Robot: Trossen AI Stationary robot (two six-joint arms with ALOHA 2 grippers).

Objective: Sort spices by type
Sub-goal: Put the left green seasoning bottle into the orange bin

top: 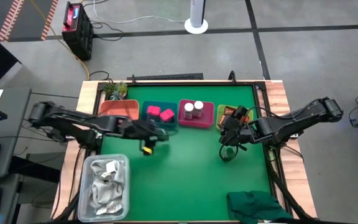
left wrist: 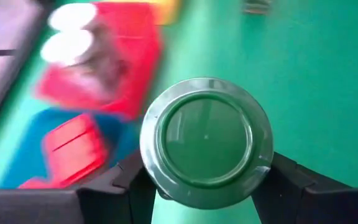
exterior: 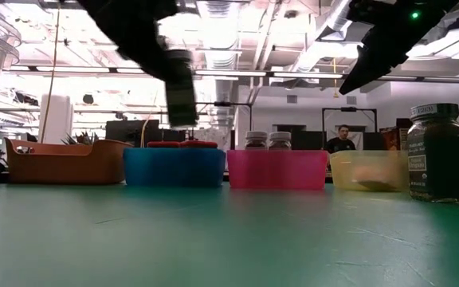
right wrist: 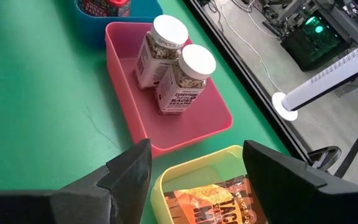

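Four bins stand in a row at the table's far side: orange (top: 118, 109), blue (top: 159, 114) with two red-lidded spice containers, pink (top: 196, 115) with two white-capped jars (right wrist: 178, 62), yellow (right wrist: 194, 180) with a foil packet (right wrist: 219, 202). Near the blue bin, the left gripper (left wrist: 205, 186) clamps a green-lidded glass jar (left wrist: 206, 140) above the mat. The right gripper (right wrist: 194, 171) hovers with jaws apart, empty, over the yellow bin; another glass jar (exterior: 439, 152) stands on the mat nearby.

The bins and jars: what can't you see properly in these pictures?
- Orange bin: low view, its wall hides any contents.
- Foil packet: right wrist view, cut off by the picture's edge and the right gripper.
- Red-lidded spice containers: left wrist view, blurred.
- Green-lidded jar in the left gripper: lid hides its label.
- Dark jar: low view, label too small.
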